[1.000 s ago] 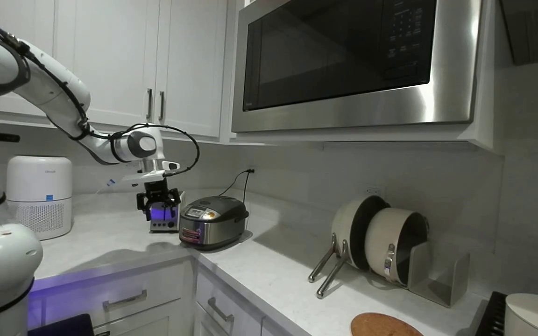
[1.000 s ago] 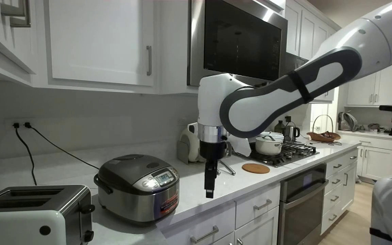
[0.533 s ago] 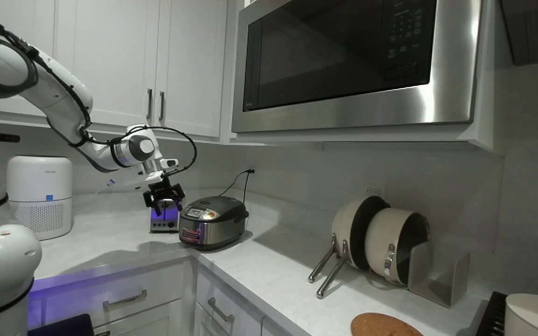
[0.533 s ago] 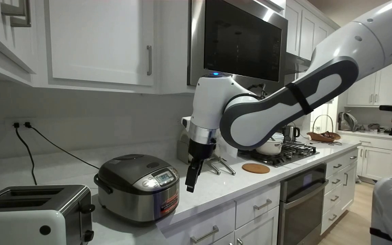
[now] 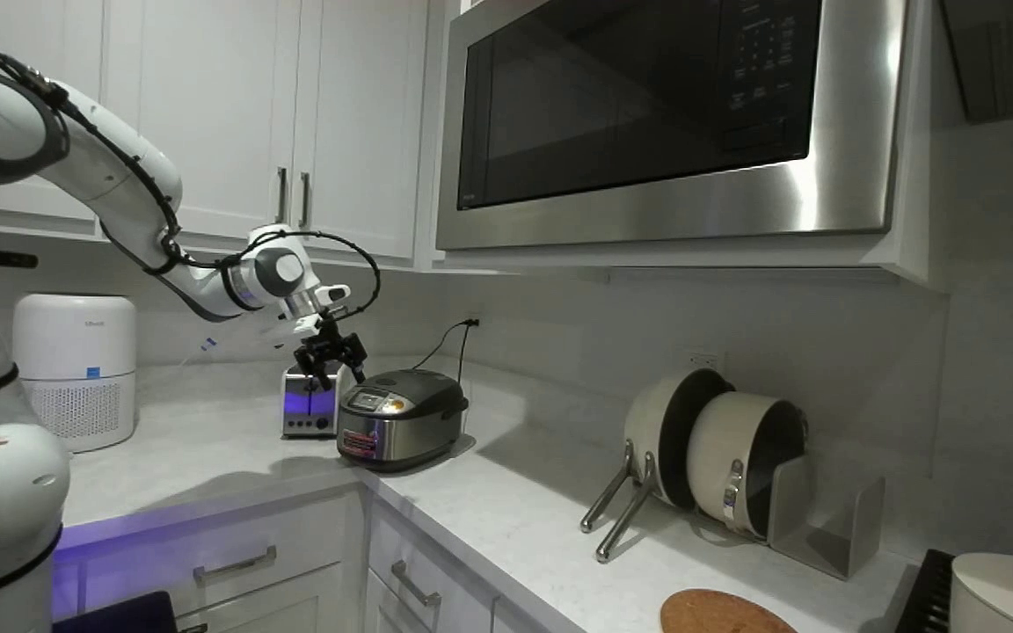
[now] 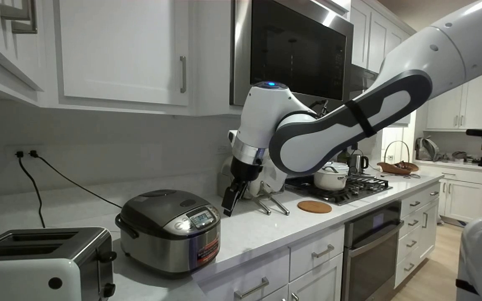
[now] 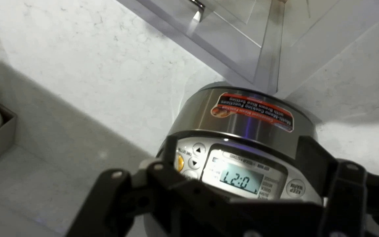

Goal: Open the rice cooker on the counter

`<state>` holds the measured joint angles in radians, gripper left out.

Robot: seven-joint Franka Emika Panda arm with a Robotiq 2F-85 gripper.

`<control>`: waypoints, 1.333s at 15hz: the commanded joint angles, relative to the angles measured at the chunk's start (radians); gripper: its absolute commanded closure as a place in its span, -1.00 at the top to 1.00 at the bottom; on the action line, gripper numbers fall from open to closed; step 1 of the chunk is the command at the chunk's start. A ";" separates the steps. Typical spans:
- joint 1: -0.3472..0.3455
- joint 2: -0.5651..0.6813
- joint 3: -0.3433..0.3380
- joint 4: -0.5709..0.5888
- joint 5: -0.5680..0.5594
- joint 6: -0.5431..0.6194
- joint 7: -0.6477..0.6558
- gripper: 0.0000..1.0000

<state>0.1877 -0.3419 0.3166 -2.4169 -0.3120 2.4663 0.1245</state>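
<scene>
The rice cooker (image 5: 403,431) stands on the counter (image 5: 489,501) with its dark lid (image 6: 157,205) shut. It has a silver-grey body, a lit display and a red label. My gripper (image 5: 345,381) is tilted, fingertips above and in front of the cooker's control panel. In an exterior view the gripper (image 6: 227,211) hangs beside the cooker's front, apart from it. In the wrist view the gripper (image 7: 239,143) is open and empty, its fingers wide apart. The cooker's panel (image 7: 239,171) shows between them. The lid's top is mostly hidden there behind the gripper.
A toaster (image 6: 27,263) stands beside the cooker. Two power cords (image 6: 80,186) run to the wall outlet. Pans (image 5: 665,440) stand in a rack farther along the counter, with a cork mat (image 6: 314,206). Cabinets (image 6: 126,54) and the microwave (image 5: 630,132) hang above. A white cylindrical appliance (image 5: 76,369) stands behind the arm.
My gripper has tilted from pointing straight down. It has risen and moved toward the wall, its fingertips nearer the cooker's front panel. The cooker has not moved.
</scene>
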 commanded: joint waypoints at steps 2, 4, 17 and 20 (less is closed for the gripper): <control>-0.035 0.015 0.017 0.048 -0.078 0.044 0.036 0.02; -0.042 0.034 0.020 0.065 -0.101 0.066 0.034 -0.28; -0.039 0.331 0.012 0.264 -0.278 0.188 0.027 -1.00; -0.030 0.385 0.007 0.321 -0.317 0.183 0.021 -1.00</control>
<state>0.1564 -0.0185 0.3194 -2.1702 -0.5797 2.6499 0.1251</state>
